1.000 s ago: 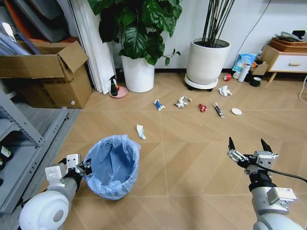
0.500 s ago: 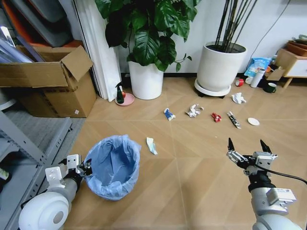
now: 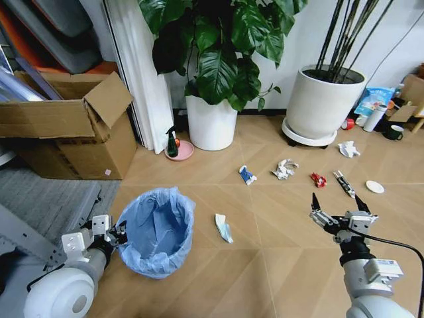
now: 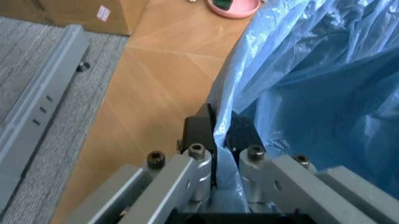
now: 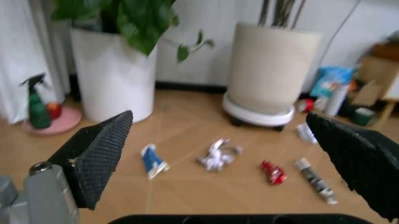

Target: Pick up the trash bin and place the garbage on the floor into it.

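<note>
- Trash bin (image 3: 156, 232): round, lined with a crinkled light-blue bag, standing on the floor (image 3: 265, 265) at lower left, near a grey shelf frame (image 3: 26, 238).
- Left gripper (image 3: 112, 233): at the bin's left rim; in the left wrist view its dark fingers (image 4: 201, 128) are pinched narrow on the bag edge (image 4: 227, 116).
- Right gripper (image 3: 336, 209): raised at lower right, prongs spread wide, holding nothing.
- Garbage: blue-white wrapper (image 3: 224, 227) just right of the bin; farther off, a row of blue wrapper (image 3: 247, 175), paper wad (image 3: 285, 169), red scrap (image 3: 318, 179), dark narrow wrapper (image 3: 344, 183), white disc (image 3: 375, 187).
- Open room: tile between bin and right gripper, bare but for the blue-white wrapper; bounded behind by two white plant pots (image 3: 211, 122) and a cardboard box (image 3: 66, 132) at left.
- Writing: box sticker (image 4: 103, 13) too small to read.
</note>
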Robot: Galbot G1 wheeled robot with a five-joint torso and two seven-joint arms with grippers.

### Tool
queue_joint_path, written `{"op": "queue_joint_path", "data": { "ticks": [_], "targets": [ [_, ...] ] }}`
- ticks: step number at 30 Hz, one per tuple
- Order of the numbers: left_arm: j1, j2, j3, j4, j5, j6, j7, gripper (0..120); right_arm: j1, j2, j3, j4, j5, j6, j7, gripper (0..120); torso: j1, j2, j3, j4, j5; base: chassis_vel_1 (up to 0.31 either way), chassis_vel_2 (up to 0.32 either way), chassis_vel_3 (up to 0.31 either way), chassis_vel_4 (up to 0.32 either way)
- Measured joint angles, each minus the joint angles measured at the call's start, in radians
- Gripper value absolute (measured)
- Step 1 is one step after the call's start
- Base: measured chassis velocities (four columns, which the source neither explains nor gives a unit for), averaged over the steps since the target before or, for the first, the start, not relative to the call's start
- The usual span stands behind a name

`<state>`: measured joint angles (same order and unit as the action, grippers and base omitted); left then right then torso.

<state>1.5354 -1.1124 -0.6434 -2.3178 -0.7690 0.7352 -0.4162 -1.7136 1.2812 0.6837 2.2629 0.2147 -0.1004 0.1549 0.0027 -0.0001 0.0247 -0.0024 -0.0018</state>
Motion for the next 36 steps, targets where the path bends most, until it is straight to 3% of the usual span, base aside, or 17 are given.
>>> {"op": "queue_joint_path", "data": {
  "ticks": [7, 10, 15, 22, 26, 31, 36],
  "targets": [
    [-0.011, 0.010, 0.019, 0.023, 0.015, -0.024, 0.043, 0, 0.061, -0.095, -0.050, -0.123, 0.014, -0.012, -0.015, 100, 0.000, 0.000, 0.000, -0.0005, -0.0004, 0.001, -0.040, -0.008, 0.008],
    [-0.007, 0.027, 0.014, 0.026, 0.029, -0.044, 0.067, 0, 0.173, -0.164, -0.128, -0.248, 0.061, -0.036, -0.057, 100, -0.001, 0.000, 0.000, -0.0002, 0.0000, 0.005, -0.022, -0.012, 0.013],
    [-0.002, 0.033, 0.005, 0.027, 0.027, -0.048, 0.069, 0, 0.311, -0.192, -0.256, -0.381, 0.202, -0.114, -0.081, 100, 0.000, 0.000, 0.000, -0.0005, -0.0005, 0.000, 0.000, 0.000, 0.000],
    [0.040, 0.019, -0.029, -0.002, 0.043, -0.051, 0.071, 0, 0.536, -0.166, -0.473, -0.615, 0.251, -0.137, -0.109, 100, 0.000, 0.000, 0.000, 0.0001, -0.0003, 0.000, 0.000, 0.000, 0.000],
    [0.053, 0.014, -0.032, -0.016, 0.052, -0.052, 0.071, 0, 0.675, -0.139, -0.599, -0.810, 0.269, -0.131, -0.205, 100, 0.000, 0.000, 0.000, 0.0000, -0.0003, 0.000, 0.000, 0.000, 0.000],
    [0.065, 0.017, -0.042, -0.019, 0.059, -0.055, 0.072, 0, 0.765, -0.104, -0.679, -0.960, 0.266, -0.116, -0.324, 100, 0.000, 0.000, 0.000, -0.0003, -0.0004, 0.000, 0.000, 0.000, 0.000],
    [0.063, 0.018, -0.042, -0.014, 0.060, -0.057, 0.072, 0, 0.795, -0.053, -0.706, -1.044, 0.243, -0.108, -0.339, 100, 0.000, 0.000, 0.000, -0.0002, 0.0000, 0.000, 0.000, 0.000, 0.000]
  ]
}}
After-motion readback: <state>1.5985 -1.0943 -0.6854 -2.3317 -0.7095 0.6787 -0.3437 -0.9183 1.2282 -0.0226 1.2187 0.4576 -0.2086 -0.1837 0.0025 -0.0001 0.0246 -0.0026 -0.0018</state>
